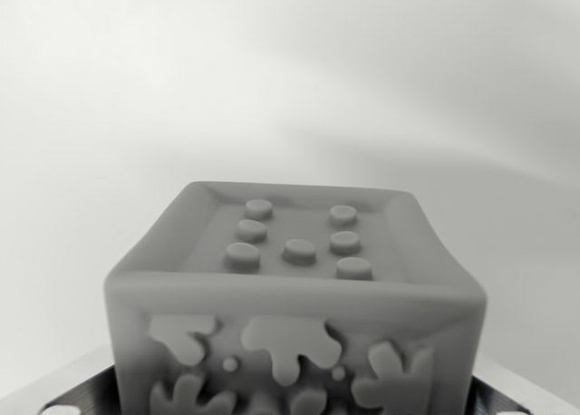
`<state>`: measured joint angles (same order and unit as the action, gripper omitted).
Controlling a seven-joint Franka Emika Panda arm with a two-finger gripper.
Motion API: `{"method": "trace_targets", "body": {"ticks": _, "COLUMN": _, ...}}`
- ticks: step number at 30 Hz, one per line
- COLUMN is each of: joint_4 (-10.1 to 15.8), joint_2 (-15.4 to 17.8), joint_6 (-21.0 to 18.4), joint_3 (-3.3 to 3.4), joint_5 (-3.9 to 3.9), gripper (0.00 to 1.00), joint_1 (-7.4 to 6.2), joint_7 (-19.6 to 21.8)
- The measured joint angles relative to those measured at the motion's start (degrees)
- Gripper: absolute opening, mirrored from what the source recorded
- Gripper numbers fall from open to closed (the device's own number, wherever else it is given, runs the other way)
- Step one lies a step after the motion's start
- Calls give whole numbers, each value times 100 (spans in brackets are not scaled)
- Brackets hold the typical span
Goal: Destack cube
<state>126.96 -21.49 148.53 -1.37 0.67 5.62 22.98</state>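
A grey cube (294,297) fills the lower middle of the wrist view, very close to the camera. Its top face has a raised rim and several round studs (299,250). Its front face carries raised splash-shaped blobs (288,344). My gripper (292,399) sits around the cube's lower part. Only metal pieces of the gripper show, at the bottom left (77,392) and bottom right (518,392) corners. The cube spans the whole gap between them and appears held. The fingertips are hidden behind the cube. No second cube is visible.
Behind the cube there is only a pale, blurred, featureless surface (290,80) with a soft darker band running toward the right. No edges or other objects can be made out.
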Motion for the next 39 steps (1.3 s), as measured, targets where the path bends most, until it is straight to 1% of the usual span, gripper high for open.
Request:
{"method": "trace_targets", "body": {"ticks": 25, "joint_4": -706, "joint_2": -532, "joint_6": -169, "joint_3": -125, "joint_5": 116, "gripper": 0, "joint_1": -228, "joint_7": -461}}
{"method": "trace_targets", "body": {"ticks": 39, "joint_4": -1111, "joint_2": -825, "joint_6": -280, "joint_3": -163, "joint_5": 164, "gripper": 0, "joint_1": -368, "joint_7": -735}}
